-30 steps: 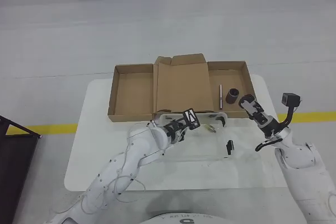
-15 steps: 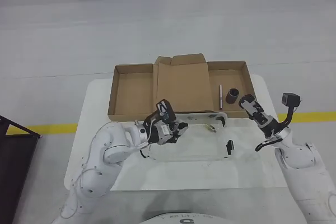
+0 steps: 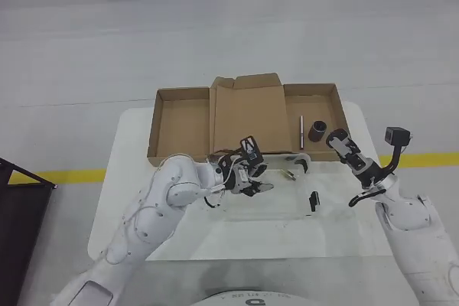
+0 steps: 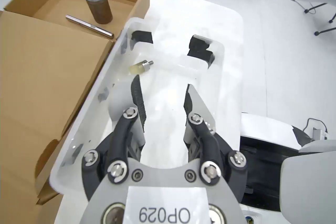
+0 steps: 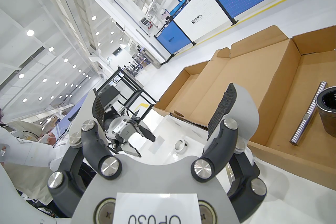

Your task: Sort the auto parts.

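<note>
On the table, cardboard box holds cylinder, rod.

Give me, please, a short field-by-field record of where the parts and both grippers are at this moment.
left gripper: fingers open, empty, above the clear tray
right gripper: fingers open, empty, at the right end of the cardboard box
dark cylinder: upright in the box's right compartment
metal rod: lying beside the cylinder, same compartment
small bolt: lying in the tray, ahead of the left fingers
black pieces: two, at the tray's far end
</note>
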Tool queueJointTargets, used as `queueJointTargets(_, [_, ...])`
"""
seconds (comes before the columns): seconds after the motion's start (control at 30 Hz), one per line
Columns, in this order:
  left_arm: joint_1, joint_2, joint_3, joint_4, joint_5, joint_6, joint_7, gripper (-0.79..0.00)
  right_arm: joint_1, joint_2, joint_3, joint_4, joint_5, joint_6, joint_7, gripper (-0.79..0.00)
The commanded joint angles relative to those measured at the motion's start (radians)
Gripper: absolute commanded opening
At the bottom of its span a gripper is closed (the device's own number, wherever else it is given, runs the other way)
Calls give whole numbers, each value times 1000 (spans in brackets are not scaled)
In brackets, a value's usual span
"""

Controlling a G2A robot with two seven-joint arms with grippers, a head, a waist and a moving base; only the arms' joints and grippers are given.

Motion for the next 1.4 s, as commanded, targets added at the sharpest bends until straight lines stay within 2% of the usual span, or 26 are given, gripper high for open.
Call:
queueJointTargets(0.0, [-42, -14, 56, 65, 3, 2, 6, -145, 0, 0, 0, 0, 0, 0, 0, 0])
queueJointTargets(0.13, [-85, -34, 109, 115, -5, 6, 64, -154, 0, 0, 0, 0, 0, 0, 0, 0])
queueJointTargets(0.27, [-82, -27, 82, 125, 7, 10, 113, -175, 0, 0, 0, 0, 0, 0, 0, 0])
queueJointTargets(0.37, [-54, -12, 35, 99, 18, 5, 159, -231, 0, 0, 0, 0, 0, 0, 0, 0])
queueJointTargets(0.5, [33, 19, -74, 11, 20, -43, 264, -237, 2, 0, -6, -13, -10, 7, 7, 0])
queueJointTargets(0.73, [259, 83, -363, -141, 18, -108, 414, -200, 6, 0, -29, -75, -149, 36, 24, 0])
queueJointTargets(0.8, [313, 95, -426, -174, 22, -111, 438, -166, 8, -1, -31, -92, -194, 53, 12, 0])
queueJointTargets(0.83, [335, 99, -454, -186, 19, -109, 450, -92, 10, -2, -33, -100, -188, 62, 3, 0])
queueJointTargets(0.87, [354, 103, -477, -192, 14, -103, 459, 0, 10, -2, -33, -100, -188, 62, 3, 0])
queueJointTargets(0.93, [374, 107, -501, -201, 12, -96, 467, 0, 10, -2, -33, -100, -188, 62, 3, 0])
queueJointTargets(1.07, [374, 107, -501, -201, 12, -96, 467, 0, 10, -2, -33, -102, -195, 65, 3, 0])
queueJointTargets(1.13, [374, 107, -501, -201, 12, -96, 467, 0, 12, -3, -47, -138, -341, 105, -17, 0])
queueJointTargets(1.2, [376, 106, -501, -201, 10, -85, 473, 0, -2, -4, -69, -182, -514, 102, -47, 0])
queueJointTargets(1.37, [391, 108, -527, -195, 6, -34, 543, 0, -61, -6, -120, -250, -942, 144, -132, 0])
